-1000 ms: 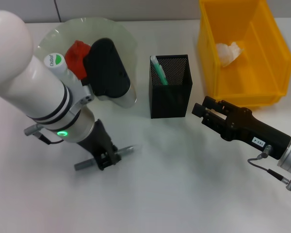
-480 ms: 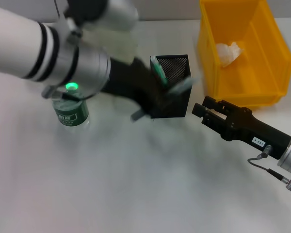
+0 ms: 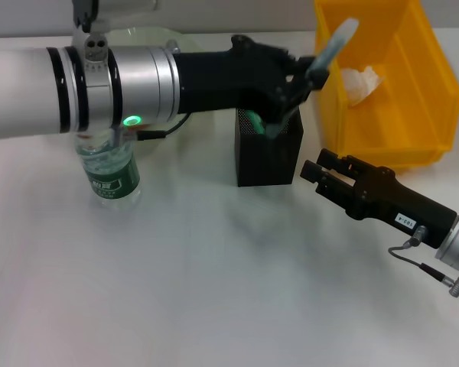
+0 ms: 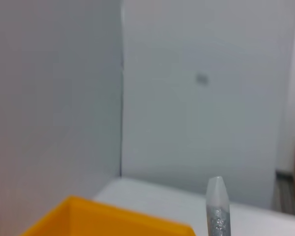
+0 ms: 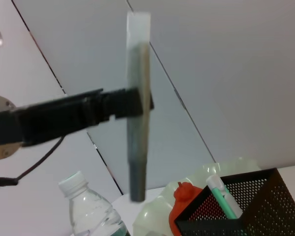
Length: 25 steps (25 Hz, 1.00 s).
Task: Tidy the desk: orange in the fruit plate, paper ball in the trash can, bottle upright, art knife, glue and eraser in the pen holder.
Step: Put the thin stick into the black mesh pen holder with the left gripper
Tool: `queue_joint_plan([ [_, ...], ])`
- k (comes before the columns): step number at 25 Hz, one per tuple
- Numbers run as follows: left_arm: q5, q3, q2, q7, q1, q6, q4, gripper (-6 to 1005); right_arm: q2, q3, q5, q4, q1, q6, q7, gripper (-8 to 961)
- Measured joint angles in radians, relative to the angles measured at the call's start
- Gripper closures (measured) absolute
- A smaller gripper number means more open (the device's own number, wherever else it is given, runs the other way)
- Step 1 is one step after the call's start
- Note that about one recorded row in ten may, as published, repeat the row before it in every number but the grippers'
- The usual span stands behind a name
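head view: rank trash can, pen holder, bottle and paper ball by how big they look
1. trash can
2. pen holder
3. bottle, though the left arm hides its top, so second versus third is unsure
4. paper ball, lying inside the trash can

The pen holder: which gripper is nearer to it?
Left. The left gripper hangs just above the pen holder, holding the glue. The right gripper rests beside it.
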Motion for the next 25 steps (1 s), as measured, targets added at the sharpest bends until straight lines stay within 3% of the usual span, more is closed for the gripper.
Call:
queue_joint_plan([
  [4,-0.257,0.047,-0.001,0.202,-0.005,-0.084,-0.153,850,0.000,0.000,0.000,0.001,0.002,-0.005,0.000,438],
  [9,-0.570,0.107,-0.001,0.517,-0.006,-0.093,-0.305,853,0.000,-0.001,0.000,0.001,0.002,-0.007,0.001,432],
  [10,-0.709,0.139,-0.001,0.648,-0.006,-0.094,-0.367,853,0.000,-0.002,0.000,0.001,0.002,-0.008,0.002,431],
  [17,-0.910,0.211,-0.001,0.849,-0.025,-0.095,-0.485,852,0.002,-0.006,0.000,0.003,0.007,-0.008,0.004,423],
  [25,-0.931,0.232,-0.001,0.870,-0.079,-0.108,-0.587,853,0.002,-0.008,0.000,0.006,0.008,-0.009,0.005,413],
])
